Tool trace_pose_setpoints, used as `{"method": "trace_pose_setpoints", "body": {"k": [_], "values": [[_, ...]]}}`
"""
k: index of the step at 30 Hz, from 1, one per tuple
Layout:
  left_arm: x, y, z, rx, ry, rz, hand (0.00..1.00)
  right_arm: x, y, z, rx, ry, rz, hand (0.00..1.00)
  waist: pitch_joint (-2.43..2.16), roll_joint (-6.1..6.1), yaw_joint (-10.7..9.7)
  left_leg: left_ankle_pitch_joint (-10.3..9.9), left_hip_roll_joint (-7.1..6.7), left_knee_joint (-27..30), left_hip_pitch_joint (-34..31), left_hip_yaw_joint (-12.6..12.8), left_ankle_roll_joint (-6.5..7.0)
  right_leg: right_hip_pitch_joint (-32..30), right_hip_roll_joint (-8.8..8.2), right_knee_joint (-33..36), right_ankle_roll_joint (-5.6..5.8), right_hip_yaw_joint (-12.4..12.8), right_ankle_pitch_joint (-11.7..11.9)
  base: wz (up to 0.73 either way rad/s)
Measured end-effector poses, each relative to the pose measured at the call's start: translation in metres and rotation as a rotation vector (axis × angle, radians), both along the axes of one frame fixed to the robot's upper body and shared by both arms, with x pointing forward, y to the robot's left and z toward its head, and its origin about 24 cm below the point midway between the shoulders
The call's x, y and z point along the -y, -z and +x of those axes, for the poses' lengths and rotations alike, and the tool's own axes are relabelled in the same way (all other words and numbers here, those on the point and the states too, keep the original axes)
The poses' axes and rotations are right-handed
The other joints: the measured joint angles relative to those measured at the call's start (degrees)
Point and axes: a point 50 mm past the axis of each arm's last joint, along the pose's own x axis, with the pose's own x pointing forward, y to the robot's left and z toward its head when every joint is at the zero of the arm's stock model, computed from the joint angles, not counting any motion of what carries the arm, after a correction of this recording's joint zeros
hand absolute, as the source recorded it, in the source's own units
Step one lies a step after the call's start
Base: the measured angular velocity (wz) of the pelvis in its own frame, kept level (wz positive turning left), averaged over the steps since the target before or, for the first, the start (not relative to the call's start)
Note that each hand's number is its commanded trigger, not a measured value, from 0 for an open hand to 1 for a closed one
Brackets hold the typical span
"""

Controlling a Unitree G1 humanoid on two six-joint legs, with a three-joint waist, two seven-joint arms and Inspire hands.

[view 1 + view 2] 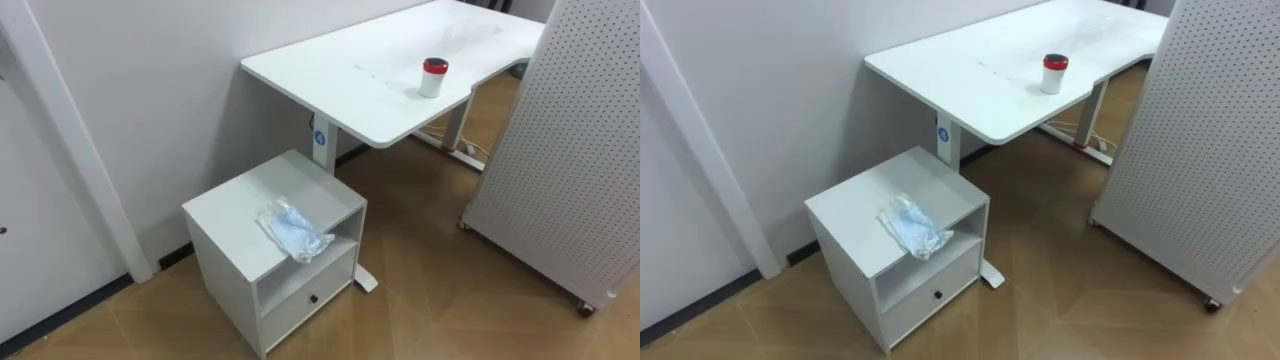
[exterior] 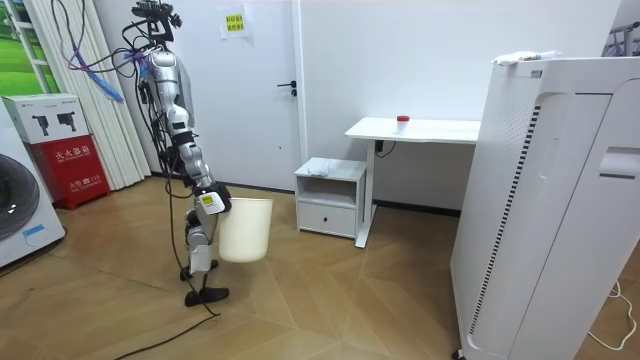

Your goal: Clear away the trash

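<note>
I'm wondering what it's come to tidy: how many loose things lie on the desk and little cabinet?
2: a crumpled wrapper on the cabinet top, a red-lidded cup on the desk. The desk's far end is hidden.

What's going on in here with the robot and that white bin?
The robot stands on the wood floor a short way from a white cabinet, carrying a white bin at knee height with its right hand at the bin's rim. A crumpled clear plastic wrapper lies on the cabinet's top, not yet picked up. A small red-lidded container stands on the white desk next to the cabinet.
</note>
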Motion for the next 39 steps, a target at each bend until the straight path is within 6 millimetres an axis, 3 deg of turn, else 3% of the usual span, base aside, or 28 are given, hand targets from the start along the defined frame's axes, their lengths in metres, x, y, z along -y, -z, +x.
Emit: {"method": "trace_pose_setpoints", "body": {"k": [21,23,26,28,29,30,31,33,34,35,36,37,38,39], "values": [[0.000,0.000,-0.003,-0.021,0.012,-0.001,0.00,-0.001,0.000,0.003,-0.015,-0.062,-0.018,1.00,-0.01,0.02,0.6,0.0,0.19,0.7,-0.6,-0.7,-0.02,0.0,-0.01,0.2,-0.01,-0.2,0.0,0.01],[0.000,0.000,-0.002,-0.019,0.004,-0.001,0.00,-0.001,0.000,0.003,-0.013,-0.060,-0.016,1.00,0.16,-0.22,0.5,-0.2,0.44,1.6,-1.0,-1.0,-0.13,0.0,-0.01,0.6,-0.20,-0.5,-0.3,0.10],[0.000,0.001,0.000,-0.025,-0.001,-0.002,0.00,-0.001,0.000,0.004,-0.008,-0.056,-0.012,1.00,0.38,0.26,0.5,-2.5,1.34,7.0,-3.0,-1.4,-0.63,-0.7,0.44,3.6,-0.71,-1.4,-2.0,0.09],[0.000,0.001,-0.003,-0.042,-0.005,-0.006,0.00,-0.001,0.000,0.004,-0.003,-0.055,-0.005,1.00,0.32,0.23,0.8,-4.6,2.89,12.9,-4.6,-1.4,-1.57,-2.8,0.69,9.1,-1.48,-1.3,-5.1,-0.03],[0.000,0.001,-0.004,-0.045,-0.005,-0.008,0.00,-0.001,0.000,0.005,0.001,-0.054,-0.003,1.00,0.34,0.19,1.0,-5.0,3.08,14.5,-5.3,-1.3,-1.89,-3.3,0.69,10.5,-1.73,-1.3,-5.9,-0.03],[-0.002,0.001,-0.005,-0.049,-0.005,-0.012,0.00,-0.002,0.000,0.005,0.006,-0.050,0.003,1.00,0.36,-0.13,1.0,-5.4,3.39,18.5,-6.9,-1.3,-2.40,-4.0,0.57,12.9,-2.19,-1.3,-8.1,0.08],[-0.002,0.001,-0.005,-0.049,-0.005,-0.013,0.00,-0.002,0.000,0.005,0.009,-0.048,0.006,1.00,0.41,-0.27,1.0,-5.4,3.63,20.7,-7.8,-1.2,-2.42,-4.2,0.48,14.0,-2.82,-1.1,-9.4,0.24],[-0.001,0.001,-0.007,-0.053,-0.005,-0.021,0.00,-0.001,0.000,0.003,0.004,-0.037,0.006,1.00,0.24,0.15,0.7,-4.8,5.73,29.5,-11.0,-0.7,-2.35,-4.2,1.72,16.7,-3.98,0.0,-11.8,0.22],[0.000,0.001,-0.013,-0.069,-0.010,-0.021,0.00,-0.002,0.000,0.003,0.006,-0.032,0.009,1.00,0.42,-0.12,0.8,-2.8,6.27,34.5,-13.5,-0.6,-2.00,-3.9,1.85,17.9,-5.08,0.6,-12.5,0.04],[0.000,0.001,-0.016,-0.077,-0.013,-0.024,0.00,-0.002,0.000,0.004,0.010,-0.026,0.010,1.00,0.40,-0.28,0.8,-1.9,6.07,36.7,-14.9,-0.8,-1.53,-3.2,1.91,18.4,-5.58,1.5,-13.0,0.22],[0.003,0.001,-0.021,-0.091,-0.013,-0.035,0.00,-0.001,0.000,0.000,0.011,0.004,0.012,1.00,0.28,-0.37,0.4,-1.7,4.53,36.6,-17.9,-0.6,-1.01,-2.4,1.91,18.2,-5.84,2.5,-13.5,0.47],[0.005,0.002,-0.020,-0.100,0.007,-0.046,0.00,0.001,0.000,-0.006,0.000,0.040,0.012,1.00,0.25,-0.53,0.2,-1.5,2.27,32.8,-21.1,-0.3,-0.87,-2.2,1.63,18.0,-5.99,3.5,-14.2,0.50],[0.006,0.002,-0.021,-0.104,0.013,-0.049,0.00,0.001,0.000,-0.009,-0.005,0.056,0.013,1.00,0.22,-0.56,0.6,-1.1,1.30,29.5,-22.5,0.1,-0.91,-2.1,1.50,18.0,-6.00,4.4,-14.5,0.23],[0.007,0.002,-0.023,-0.110,0.013,-0.053,0.00,0.003,0.000,-0.009,-0.007,0.065,0.011,1.00,0.00,-0.89,1.2,1.3,-0.39,20.8,-24.7,0.7,-1.81,-2.1,1.26,17.9,-6.18,5.8,-14.9,-0.12]]}}
